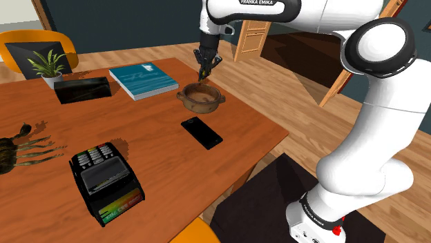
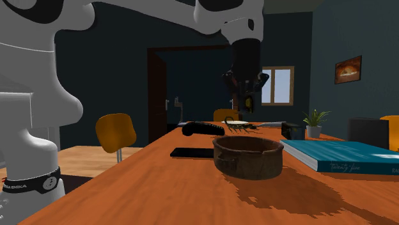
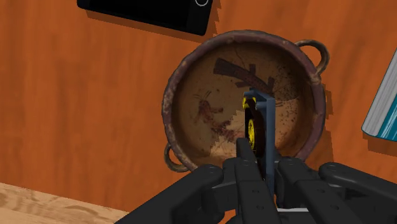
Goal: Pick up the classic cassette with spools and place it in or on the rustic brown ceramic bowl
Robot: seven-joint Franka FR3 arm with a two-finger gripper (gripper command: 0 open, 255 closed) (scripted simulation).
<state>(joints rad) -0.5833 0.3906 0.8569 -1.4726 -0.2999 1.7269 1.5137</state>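
Observation:
The brown two-handled bowl (image 1: 200,99) (image 2: 248,156) (image 3: 172,95) stands near the table's far edge, in front of a teal book. My gripper (image 1: 205,74) (image 2: 246,102) (image 3: 259,149) hangs directly above the bowl, pointing down. It is shut on the cassette (image 3: 261,121), a thin grey-blue case with yellow spools. Seen edge-on in the wrist view, the cassette is clasped between the fingers (image 3: 245,156) and sits over the bowl's inside. It does not touch the bowl.
A black phone (image 1: 202,132) (image 2: 194,153) (image 3: 146,13) lies flat beside the bowl. The teal book (image 1: 144,79) (image 2: 345,156), a black box (image 1: 83,90) and a potted plant (image 1: 48,65) sit farther back. A card terminal (image 1: 105,181) stands near the front edge.

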